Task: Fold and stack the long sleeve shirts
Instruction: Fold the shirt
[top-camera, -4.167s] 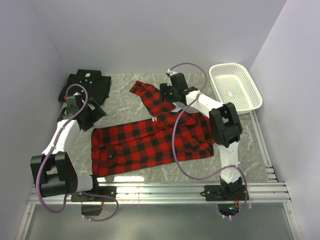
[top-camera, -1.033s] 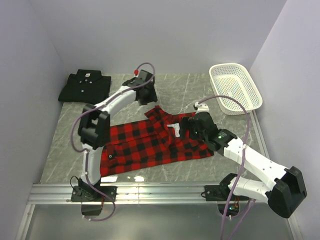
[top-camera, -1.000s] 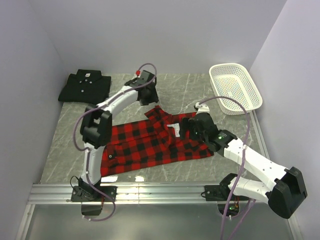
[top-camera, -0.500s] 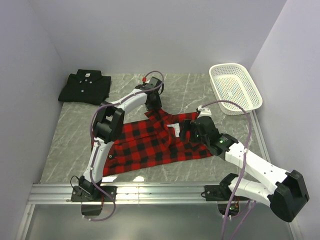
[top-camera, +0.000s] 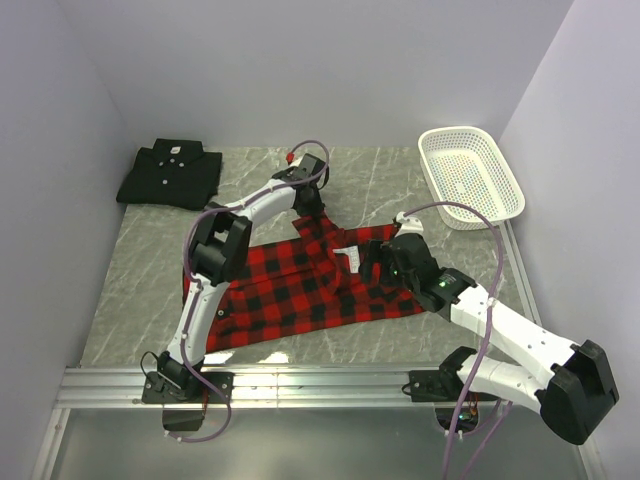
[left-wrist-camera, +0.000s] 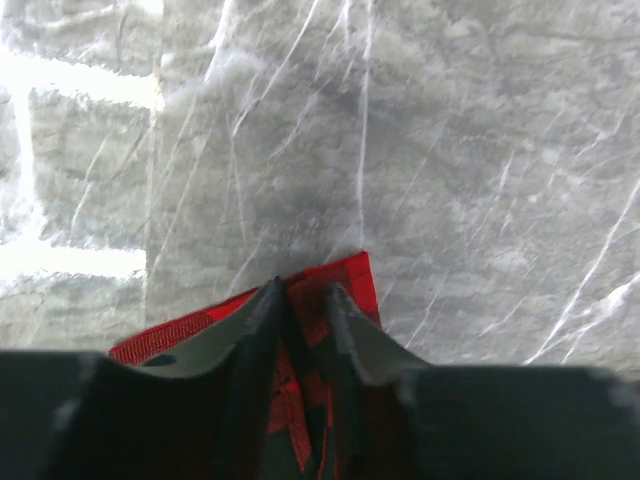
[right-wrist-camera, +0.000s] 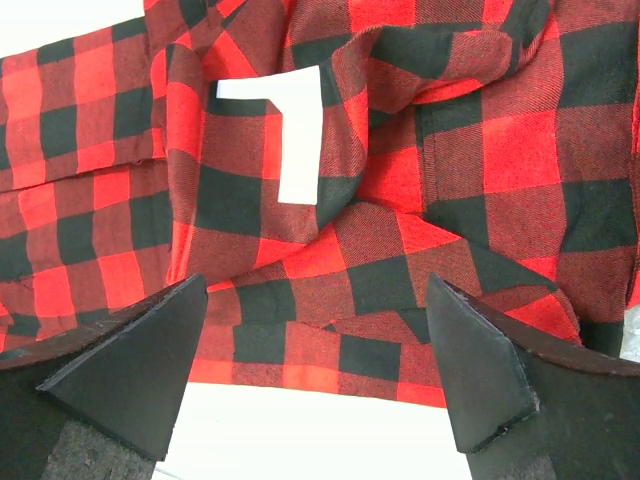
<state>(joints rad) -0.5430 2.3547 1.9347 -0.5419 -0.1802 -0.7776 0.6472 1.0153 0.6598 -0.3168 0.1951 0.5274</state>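
Observation:
The red-and-black plaid shirt (top-camera: 300, 285) lies spread across the middle of the table, one sleeve running up toward the far side. My left gripper (top-camera: 309, 207) is down at that sleeve's far end. In the left wrist view its jaws (left-wrist-camera: 303, 292) are pinched together on the red cuff edge (left-wrist-camera: 350, 275). My right gripper (top-camera: 373, 258) hovers open over the shirt's right part. In the right wrist view it (right-wrist-camera: 315, 290) stands wide above rumpled plaid (right-wrist-camera: 380, 200) and a white letter (right-wrist-camera: 295, 140). The black shirt (top-camera: 170, 173) lies folded at the far left.
A white mesh basket (top-camera: 436, 182) stands at the far right corner. Light walls close in the table on three sides. Metal rails (top-camera: 320, 385) run along the near edge by the arm bases.
The left gripper swung right and came down onto the end of the plaid sleeve, and its jaws closed on the cloth. The right gripper moved toward the near edge and opened wider.

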